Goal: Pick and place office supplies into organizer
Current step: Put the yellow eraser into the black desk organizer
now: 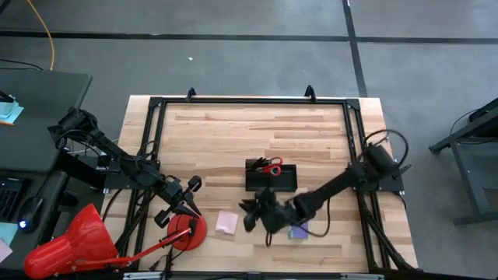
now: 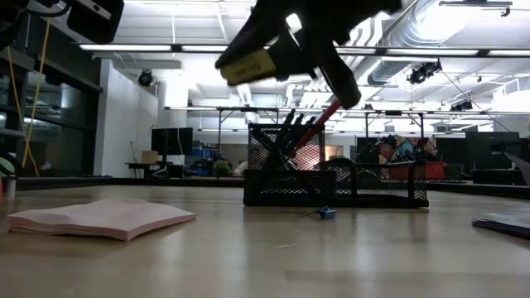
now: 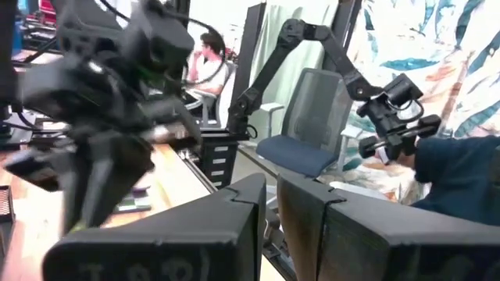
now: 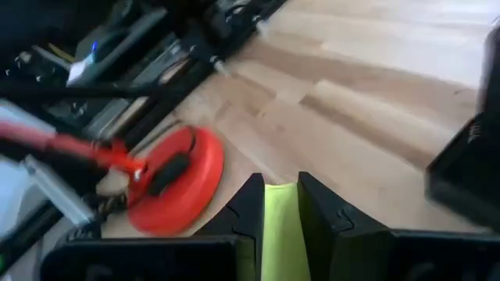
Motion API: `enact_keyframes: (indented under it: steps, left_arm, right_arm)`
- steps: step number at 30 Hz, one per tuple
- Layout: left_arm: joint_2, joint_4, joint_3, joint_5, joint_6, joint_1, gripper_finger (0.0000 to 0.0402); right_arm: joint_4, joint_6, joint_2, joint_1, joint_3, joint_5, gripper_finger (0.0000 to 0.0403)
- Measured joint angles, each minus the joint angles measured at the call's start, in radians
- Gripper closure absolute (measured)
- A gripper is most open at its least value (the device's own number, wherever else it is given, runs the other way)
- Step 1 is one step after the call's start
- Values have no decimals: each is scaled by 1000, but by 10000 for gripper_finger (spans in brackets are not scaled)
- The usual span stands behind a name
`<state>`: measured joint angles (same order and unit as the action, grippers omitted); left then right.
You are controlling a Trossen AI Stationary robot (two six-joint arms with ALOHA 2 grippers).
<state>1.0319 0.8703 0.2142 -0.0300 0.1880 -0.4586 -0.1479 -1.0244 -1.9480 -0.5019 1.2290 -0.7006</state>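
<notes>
The right gripper [image 1: 255, 211] was seen above the table [image 1: 311, 140], just in front of the organizer [image 1: 272, 179], with its jaws pinched on a small yellow piece [image 4: 280, 226]. In the low view this piece was held in the air, higher than the organizer. The red-handled scissors [image 1: 271, 166] and some dark pens [image 2: 286, 131] were standing in the organizer. The pink sticky pad [image 1: 226, 222] was lying flat on the table, near the organizer, and the purple pad [image 1: 299, 230] was partly covered by the right arm. The left gripper [image 1: 189, 204] was kept at the left side, beside a red disc [image 1: 187, 232], with its jaws pressed together on nothing.
</notes>
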Motion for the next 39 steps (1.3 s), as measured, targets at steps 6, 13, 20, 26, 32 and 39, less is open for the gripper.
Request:
enact_keyframes:
  steps: [6, 13, 20, 26, 32, 39]
  left_arm:
    - [0, -9, 0, 35, -3, 0, 373]
    - [0, -14, 0, 38, -3, 0, 373]
    - [0, -14, 0, 39, -4, 0, 373]
    - [0, -14, 0, 42, -4, 0, 373]
    - [0, -13, 0, 42, -4, 0, 373]
    - [0, -13, 0, 42, -4, 0, 373]
  right_arm:
    - [337, -181, 58, 83, 33, 136, 368]
    - [564, -226, 53, 157, 139, 243, 368]
    - [700, -294, 44, 218, 164, 363, 368]
    - [733, -321, 1, 229, 165, 398, 368]
    - [736, -380, -42, 214, 166, 284, 368]
    - [736, -437, -82, 200, 165, 213, 368]
